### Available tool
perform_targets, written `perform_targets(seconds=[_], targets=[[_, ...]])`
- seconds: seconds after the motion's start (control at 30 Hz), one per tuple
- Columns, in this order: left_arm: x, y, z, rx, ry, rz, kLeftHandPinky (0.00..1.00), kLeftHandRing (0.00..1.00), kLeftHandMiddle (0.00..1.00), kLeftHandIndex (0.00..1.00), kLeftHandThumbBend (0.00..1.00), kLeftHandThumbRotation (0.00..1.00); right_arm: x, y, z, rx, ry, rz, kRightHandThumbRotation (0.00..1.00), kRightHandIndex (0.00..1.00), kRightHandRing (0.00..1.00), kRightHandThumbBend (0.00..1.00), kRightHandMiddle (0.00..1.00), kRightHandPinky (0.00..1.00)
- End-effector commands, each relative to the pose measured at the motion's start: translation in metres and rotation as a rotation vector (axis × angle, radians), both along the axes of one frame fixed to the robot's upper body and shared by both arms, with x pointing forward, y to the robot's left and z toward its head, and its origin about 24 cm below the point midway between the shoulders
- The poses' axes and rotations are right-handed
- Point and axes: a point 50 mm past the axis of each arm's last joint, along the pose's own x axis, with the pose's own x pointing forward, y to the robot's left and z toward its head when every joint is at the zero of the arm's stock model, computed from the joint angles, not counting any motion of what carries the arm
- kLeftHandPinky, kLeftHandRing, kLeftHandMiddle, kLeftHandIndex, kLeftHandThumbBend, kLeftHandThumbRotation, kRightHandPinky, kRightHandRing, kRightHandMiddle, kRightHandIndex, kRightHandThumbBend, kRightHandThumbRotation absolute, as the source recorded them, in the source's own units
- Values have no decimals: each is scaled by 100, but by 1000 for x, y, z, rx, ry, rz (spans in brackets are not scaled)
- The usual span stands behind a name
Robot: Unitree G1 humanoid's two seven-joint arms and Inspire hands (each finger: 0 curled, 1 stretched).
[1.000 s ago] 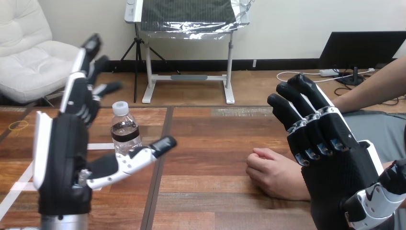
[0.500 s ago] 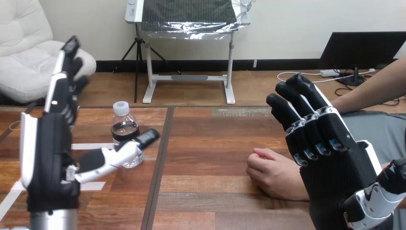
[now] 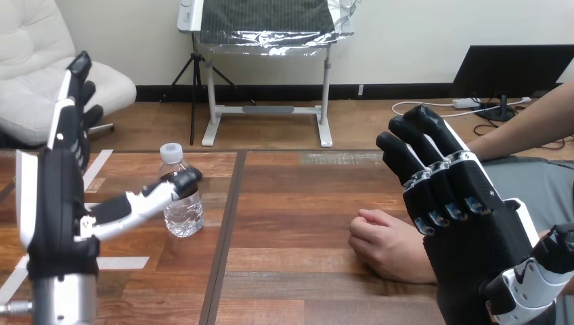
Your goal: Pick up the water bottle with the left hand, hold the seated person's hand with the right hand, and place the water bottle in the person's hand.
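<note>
In the head view the first step is in hand: the reach for the bottle, not yet a grasp. The left hand [image 3: 57, 210] stands upright with its fingers [image 3: 68, 122] spread straight and its thumb stretched sideways. The bottle [image 3: 184, 211] stands upright on the tabletop [image 3: 304, 203], just beyond the thumb's tip. The tip crosses in front of the bottle's shoulder, and I cannot tell whether it touches. The bottle is to the thumb side of the palm, not yet between thumb and fingers. By my reading, the next move calls for bringing the palm up to the bottle's side and then curling fingers and thumb round it.

The right hand [image 3: 467, 217] is raised with fingers nearly straight and close together, holding nothing. The person's hand [image 3: 386, 247] rests as a loose fist on the tabletop, just beside that hand on its inner side and lower; they look apart. The fist would have to open before it can take the bottle.

A strip of white tape [image 3: 125, 263] lies on the tabletop below the left thumb. Nothing stands between bottle and person's hand.
</note>
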Motion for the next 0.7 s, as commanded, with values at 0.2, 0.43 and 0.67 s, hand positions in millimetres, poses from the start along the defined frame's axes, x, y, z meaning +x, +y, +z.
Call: perform_targets(seconds=[0.2, 0.43, 0.67], targets=[[33, 2, 7, 12, -18, -16, 98, 100, 98, 97, 100, 9, 6, 0, 9, 11, -61, 3, 100, 90, 92, 86, 91, 99], [47, 4, 2, -2, 11, -19, 100, 100, 99, 98, 100, 12, 8, 1, 9, 13, -61, 12, 100, 90, 92, 86, 91, 99], [60, 5, -2, -21, 42, -14, 100, 100, 100, 98, 100, 17, 9, 1, 10, 5, -65, 11, 100, 89, 91, 87, 90, 98]])
